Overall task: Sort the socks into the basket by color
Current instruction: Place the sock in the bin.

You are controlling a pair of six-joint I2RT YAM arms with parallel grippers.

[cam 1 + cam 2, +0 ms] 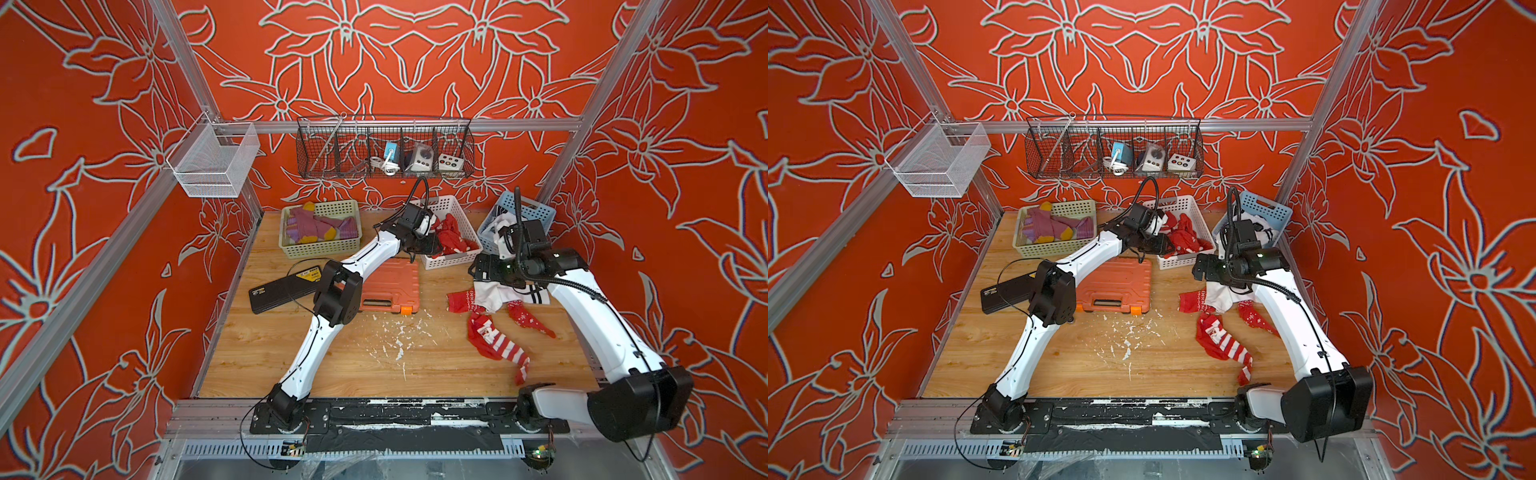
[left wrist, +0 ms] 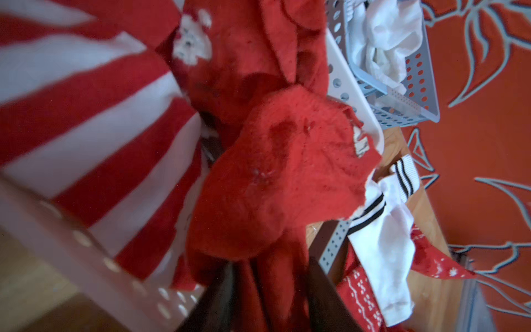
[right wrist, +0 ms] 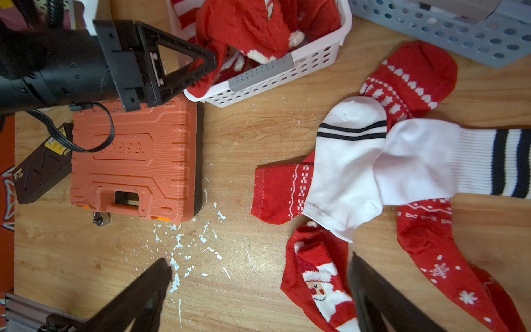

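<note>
The left hand [image 3: 205,69] reached over the near left corner of the white perforated plastic basket [image 1: 453,258] at the far middle of the wooden worktop [image 1: 291,353]. Its fingers stood parted, with a fold of plain red sock [image 2: 275,178] lying loose between them and draped over the basket rim. More red socks [image 1: 453,232], one with broad white stripes, filled that basket. To the far left, a pale green plastic basket [image 1: 320,249] held purple socks with mustard toes [image 1: 320,226]. To the far right, a blue-grey basket [image 1: 536,210] held white socks [image 1: 503,222]. The right hand [image 3: 260,263] hovered with its fingers spread wide and nothing between them, above a loose heap on the right side of the worktop. There, two white socks with dark stripes [image 3: 344,172] overlapped on top of red patterned ones. A red sock with a Santa face [image 3: 316,281] and a red snowflake sock [image 3: 431,244] lay at the near edge of the heap. An orange ribbed plastic tool case [image 1: 390,286] and a flat black case [image 1: 282,286] lay left of the heap.
</note>
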